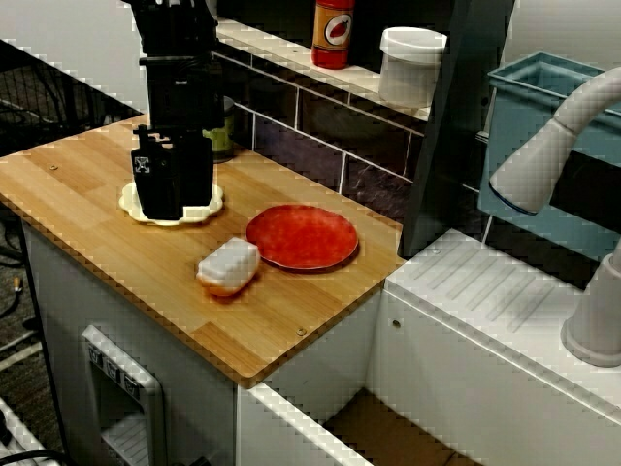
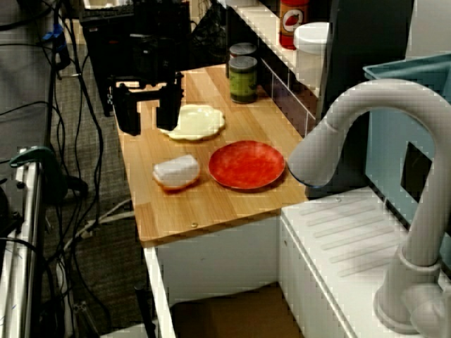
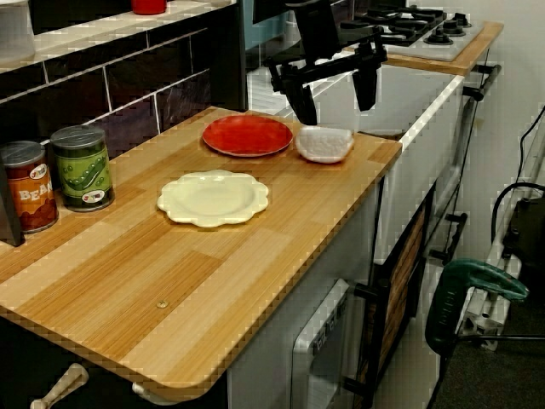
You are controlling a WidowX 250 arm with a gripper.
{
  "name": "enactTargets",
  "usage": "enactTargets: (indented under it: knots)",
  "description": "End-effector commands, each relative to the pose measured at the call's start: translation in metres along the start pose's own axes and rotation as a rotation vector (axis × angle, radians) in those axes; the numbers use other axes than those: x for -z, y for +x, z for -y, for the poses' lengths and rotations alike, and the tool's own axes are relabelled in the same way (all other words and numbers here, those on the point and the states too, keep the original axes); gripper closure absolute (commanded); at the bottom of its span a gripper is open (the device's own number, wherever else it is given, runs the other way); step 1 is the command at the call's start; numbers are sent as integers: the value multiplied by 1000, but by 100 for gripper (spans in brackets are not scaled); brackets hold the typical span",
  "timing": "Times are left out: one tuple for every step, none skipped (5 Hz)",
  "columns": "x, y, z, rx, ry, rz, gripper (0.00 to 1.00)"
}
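Gripper [image 2: 149, 109], jaws apart and empty — cream plate [image 2: 197, 121] just beside, white-topped item [image 2: 176, 171] and red plate [image 2: 246, 164] near

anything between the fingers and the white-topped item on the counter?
Nothing visible. In the view along the counter, the gripper, fingers open, hangs above the white-topped item with only air between. The red plate lies close beside it, not over it.

light: even indoor, bright | shadows: soft | focus: slightly grainy
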State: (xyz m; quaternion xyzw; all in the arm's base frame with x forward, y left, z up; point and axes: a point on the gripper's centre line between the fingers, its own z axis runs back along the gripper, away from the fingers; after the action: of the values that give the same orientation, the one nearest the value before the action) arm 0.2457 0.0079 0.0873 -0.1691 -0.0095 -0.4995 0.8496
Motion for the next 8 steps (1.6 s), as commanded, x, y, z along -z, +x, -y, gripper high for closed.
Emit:
enactTargets:
  knots:
    - [7, 5, 5, 101, 12, 6, 0]
    - [11, 8, 16, 182, -12, -30, 0]
    - [5, 7, 24, 240, -57, -39, 0]
    - [-4, 3, 31, 276, -99, -20, 0]
    - [-4, 2, 38, 292, -114, -37, 0]
    - [3, 4, 48, 302, -113, -48, 0]
    - [16, 5, 57, 299, -79, -56, 0]
    - [36, 10, 62, 297, -59, -91, 0]
